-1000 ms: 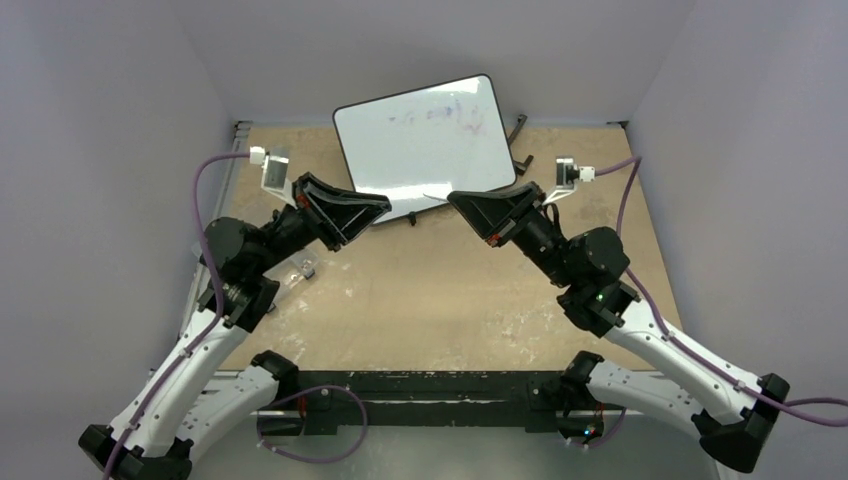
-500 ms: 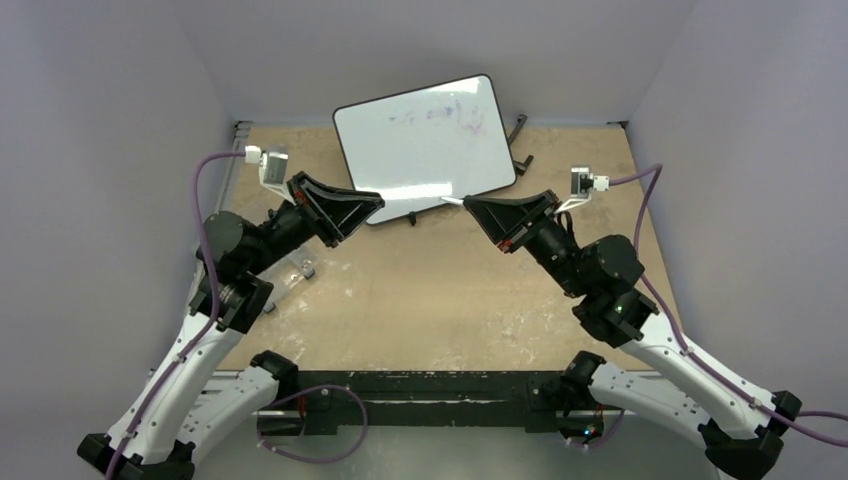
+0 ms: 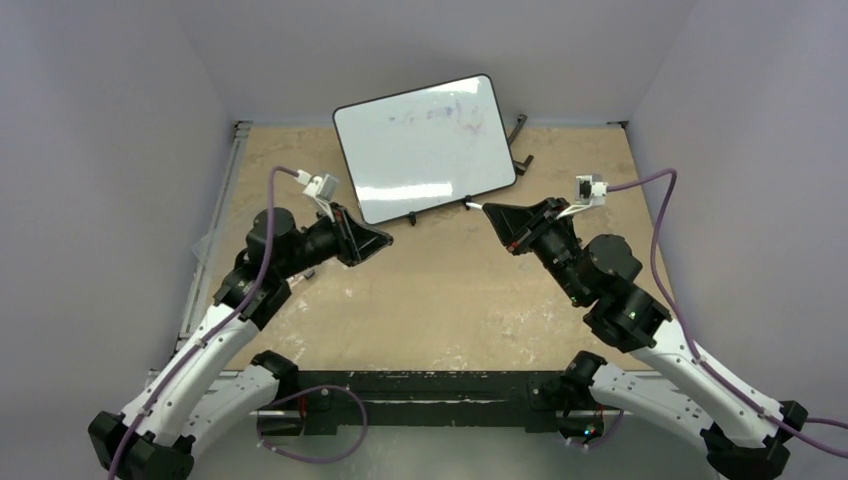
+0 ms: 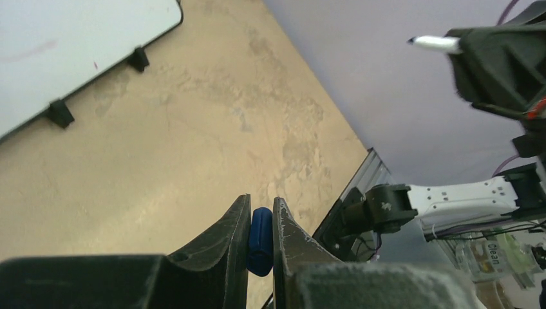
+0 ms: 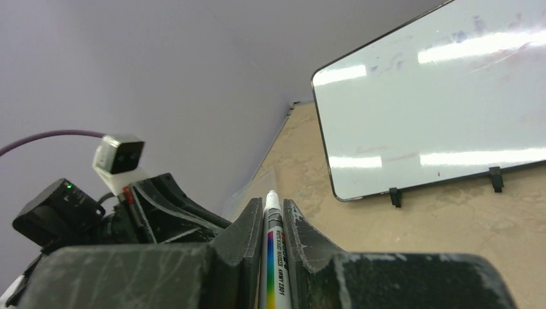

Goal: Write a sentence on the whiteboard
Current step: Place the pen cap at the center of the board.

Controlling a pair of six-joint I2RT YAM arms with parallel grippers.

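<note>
The whiteboard stands tilted at the back of the table, and shows in the left wrist view and the right wrist view. It carries only faint purple smudges; no blue sentence shows on it. My right gripper is shut on an uncapped white marker, whose tip is just off the board's lower right corner, not touching it. My left gripper is shut on the blue marker cap, below the board's lower left corner.
Black stand brackets lie right of the board. A clear plastic sheet lies at the table's left edge. Grey walls close in the back and both sides. The worn tan tabletop lies between the arms.
Both grippers have drawn back from the board's lower edge. The left one has swung lower with the cap; the right one has moved right with the marker.
</note>
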